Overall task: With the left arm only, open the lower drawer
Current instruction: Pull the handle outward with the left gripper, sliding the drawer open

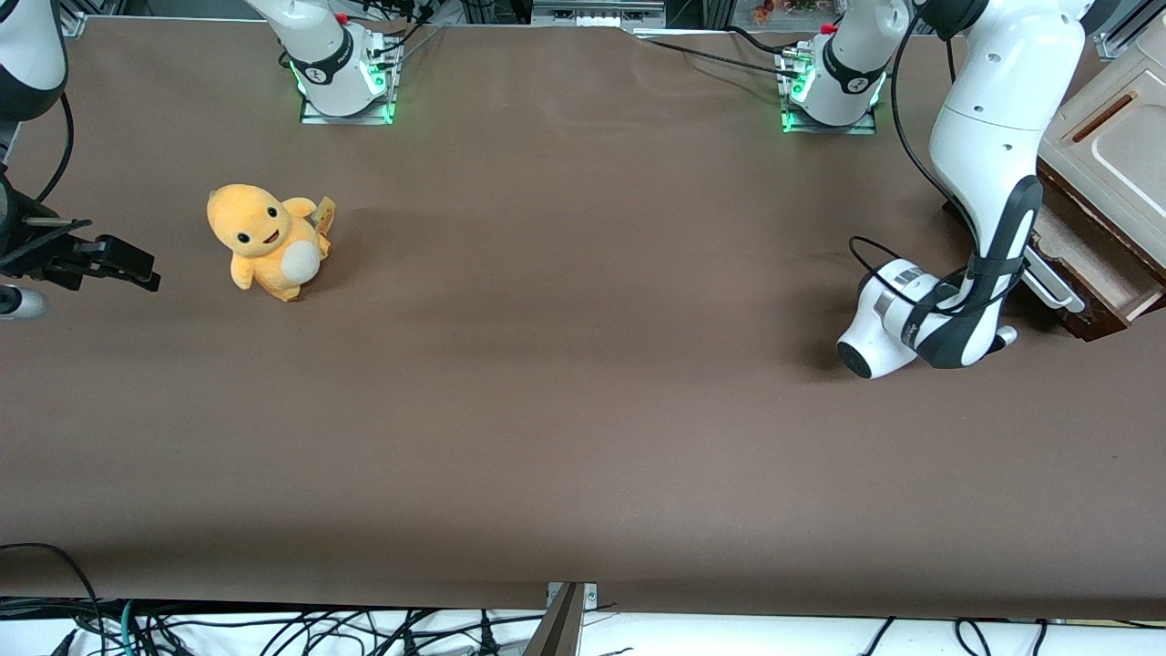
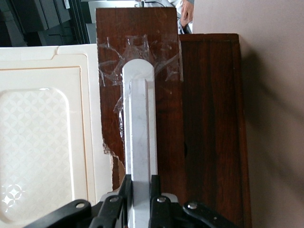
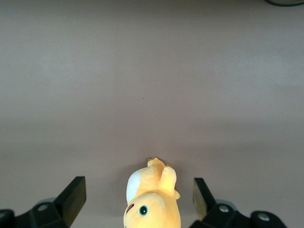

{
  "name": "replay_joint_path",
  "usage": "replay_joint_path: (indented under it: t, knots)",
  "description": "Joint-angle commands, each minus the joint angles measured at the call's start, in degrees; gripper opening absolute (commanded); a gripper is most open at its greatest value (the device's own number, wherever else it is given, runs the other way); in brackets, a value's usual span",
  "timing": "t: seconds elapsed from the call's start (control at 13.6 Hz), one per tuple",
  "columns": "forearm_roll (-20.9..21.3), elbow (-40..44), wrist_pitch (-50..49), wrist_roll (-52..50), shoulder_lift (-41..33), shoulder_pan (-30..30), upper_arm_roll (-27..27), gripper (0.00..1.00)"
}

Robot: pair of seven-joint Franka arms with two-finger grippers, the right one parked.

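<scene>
Your front camera looks steeply down on the whole brown counter. Your left wrist camera sits close over the black two-finger gripper, facing along the long white bar handle that its jaws clamp. The right wrist camera shares with the front one the yellow plush toy.

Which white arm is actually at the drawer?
The large white jointed left arm with dark grey elbow sections; its black hand grips the long white bar handle of the dark-brown wooden lower drawer.

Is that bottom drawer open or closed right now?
Open: the lower drawer sticks out, pale inside showing. The gripper is closed on its white handle.
</scene>
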Motion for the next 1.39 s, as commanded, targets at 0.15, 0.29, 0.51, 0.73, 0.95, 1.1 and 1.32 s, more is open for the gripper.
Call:
replay_joint_path:
  t: [0.15, 0.29, 0.51, 0.73, 0.95, 1.1, 1.32]
  knots:
    - [-1.4, 3.3, -3.3, 4.8, 0.6, -1.1, 0.4, 0.09]
    - [-1.8, 3.4, -3.3, 4.7, 0.8, -1.4, 0.4, 0.09]
    - [-3.7, 4.5, -3.5, 4.6, 1.4, -2.8, 0.4, 0.09]
    - [-4.0, 4.6, -3.6, 4.5, 1.5, -3.3, 0.4, 0.09]
    - [-4.0, 4.6, -4.3, 4.5, 1.5, -3.6, 0.4, 0.09]
    - [-4.0, 4.6, -4.4, 4.5, 1.6, -4.0, 0.4, 0.09]
    - [-4.1, 4.6, -4.4, 3.9, 2.4, -3.5, 0.4, 0.19]
